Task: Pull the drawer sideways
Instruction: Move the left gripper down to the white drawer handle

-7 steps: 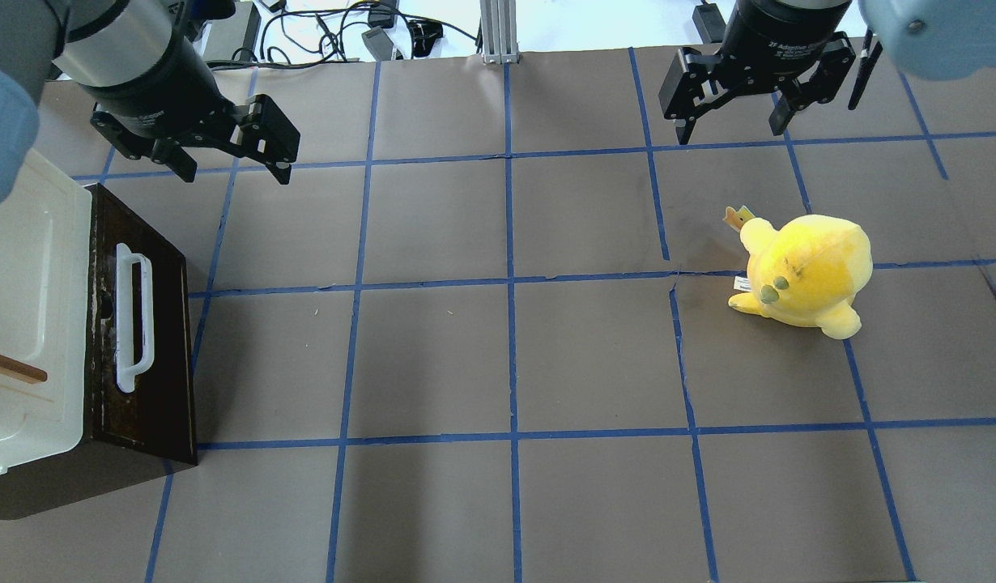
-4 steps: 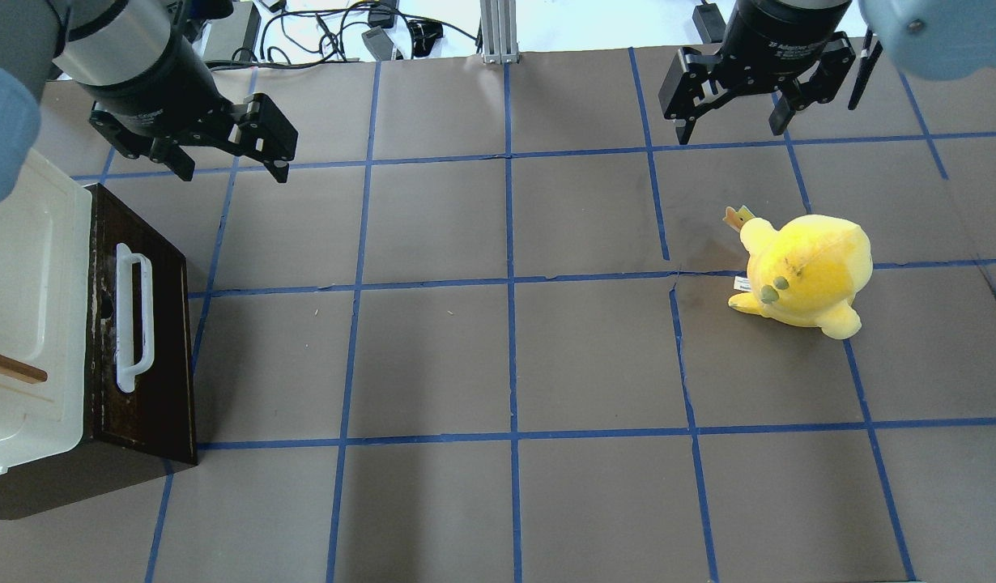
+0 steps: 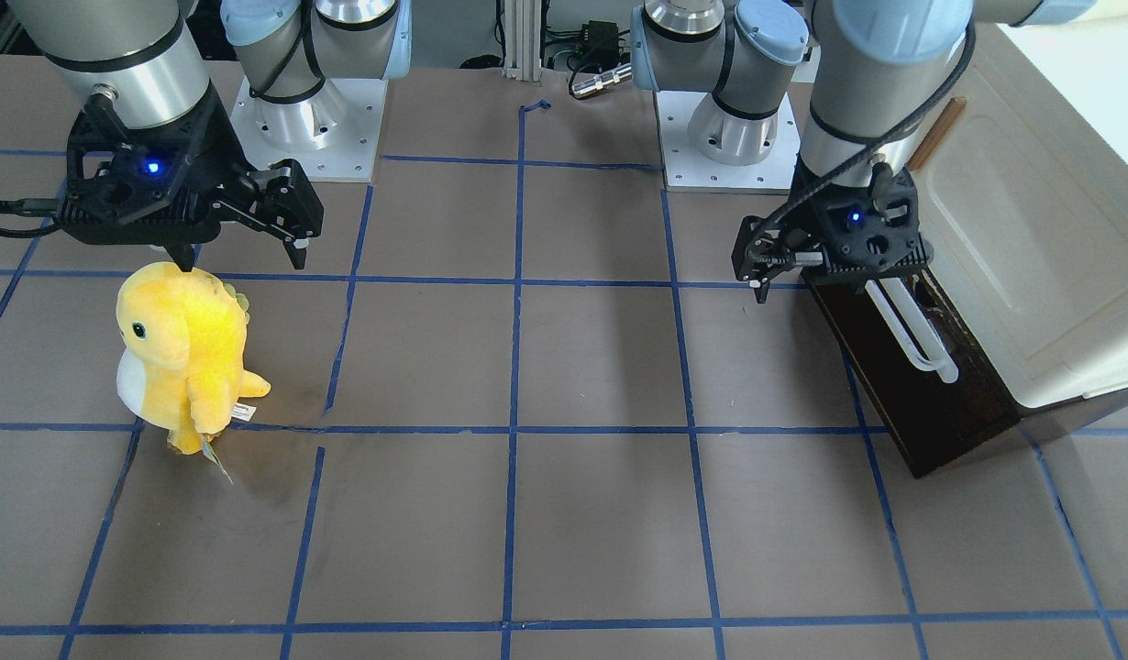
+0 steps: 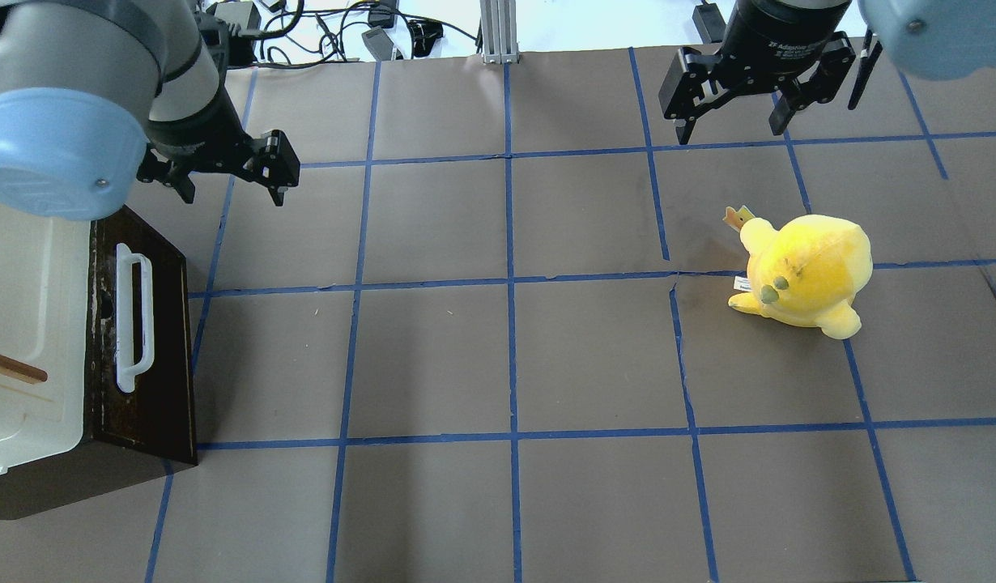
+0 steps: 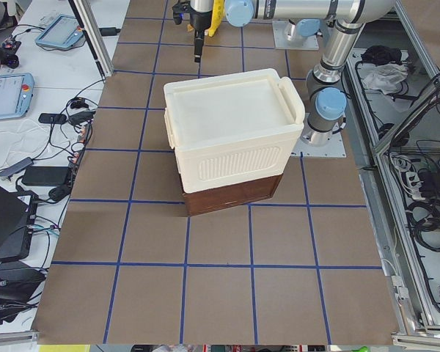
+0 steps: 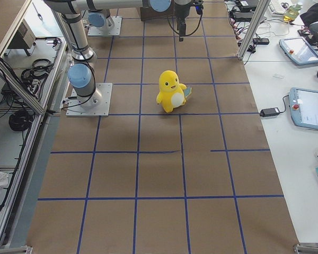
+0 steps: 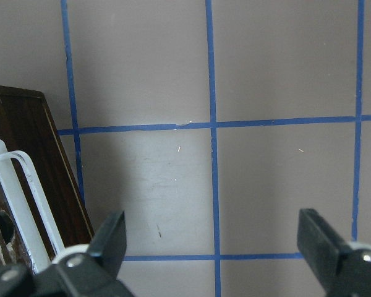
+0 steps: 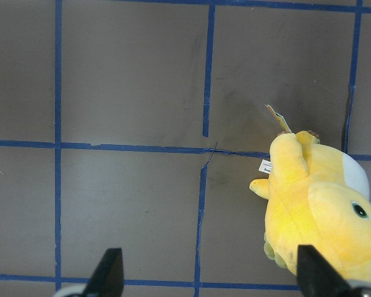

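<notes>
Overhead exterior: left hand [image 4: 232,191] hangs near drawer [image 4: 163,356].

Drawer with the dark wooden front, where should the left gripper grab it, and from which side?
On the drawer, grip the long white bar handle near mid-length, coming from the table side that the dark front faces. The bar stands off the wood, so one finger should fit behind it. The left gripper is open.

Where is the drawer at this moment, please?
In the overhead view, the drawer sits at the left edge of the table, beneath the cream-white cabinet box. The open left gripper hovers beside its far corner.
</notes>
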Robot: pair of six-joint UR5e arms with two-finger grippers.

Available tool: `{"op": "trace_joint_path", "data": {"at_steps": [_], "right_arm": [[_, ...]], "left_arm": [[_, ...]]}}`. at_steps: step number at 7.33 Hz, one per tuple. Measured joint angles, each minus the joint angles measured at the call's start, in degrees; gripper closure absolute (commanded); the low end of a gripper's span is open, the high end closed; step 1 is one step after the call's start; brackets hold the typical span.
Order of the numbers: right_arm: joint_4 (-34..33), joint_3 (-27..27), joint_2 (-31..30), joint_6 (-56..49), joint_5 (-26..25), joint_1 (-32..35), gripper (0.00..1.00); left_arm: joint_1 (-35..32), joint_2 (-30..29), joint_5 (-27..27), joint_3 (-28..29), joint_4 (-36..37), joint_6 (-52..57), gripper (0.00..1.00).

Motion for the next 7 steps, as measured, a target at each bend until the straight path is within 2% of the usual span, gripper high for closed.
{"op": "trace_joint_path", "data": {"at_steps": [5, 7], "right_arm": [[0.0, 0.0, 0.0, 0.0, 0.0, 0.0, 0.0], [0.0, 0.0, 0.0, 0.0, 0.0, 0.0, 0.0]], "left_arm": [[-1.4, -5.1, 22.6, -8.1, 2.3, -2.0, 0.0], [-2.3, -7.2, 28.8, -9.8, 2.5, -2.3, 0.0]]}}
